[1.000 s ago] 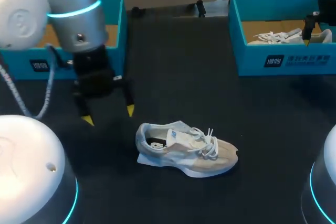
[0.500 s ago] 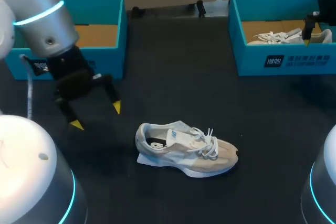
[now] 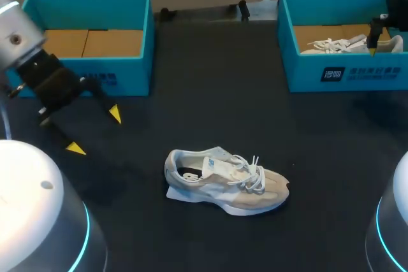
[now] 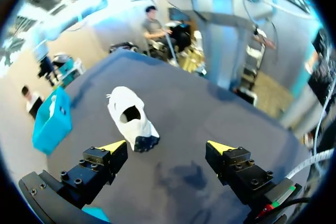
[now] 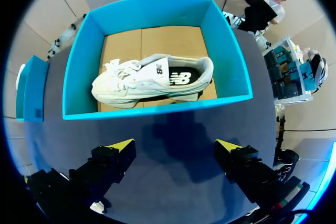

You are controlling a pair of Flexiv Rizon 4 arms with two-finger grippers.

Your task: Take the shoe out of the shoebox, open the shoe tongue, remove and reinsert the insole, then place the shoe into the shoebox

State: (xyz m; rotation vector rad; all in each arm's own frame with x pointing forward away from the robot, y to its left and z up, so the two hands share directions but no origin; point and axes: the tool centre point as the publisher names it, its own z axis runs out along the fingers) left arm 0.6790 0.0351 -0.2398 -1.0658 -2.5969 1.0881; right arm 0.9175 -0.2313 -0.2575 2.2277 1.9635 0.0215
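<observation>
Beige shoe (image 3: pixel 226 181) lay upright at lower centre of the dark surface (image 3: pixel 210 81), outside the shoebox (image 3: pixel 131 81). Left tool (image 3: pixel 95 132), at frame left, gaped empty, as did right tool (image 5: pixel 176 145). Tongue-opening seemed next, calling for a reach to the laces.

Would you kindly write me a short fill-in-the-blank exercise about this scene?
1. The right shoebox holds one white ___.
2. The left gripper holds nothing, and its fingers stand ___.
3. The beige shoe lies on the black ___.
Missing words: shoe; open; table.
</observation>
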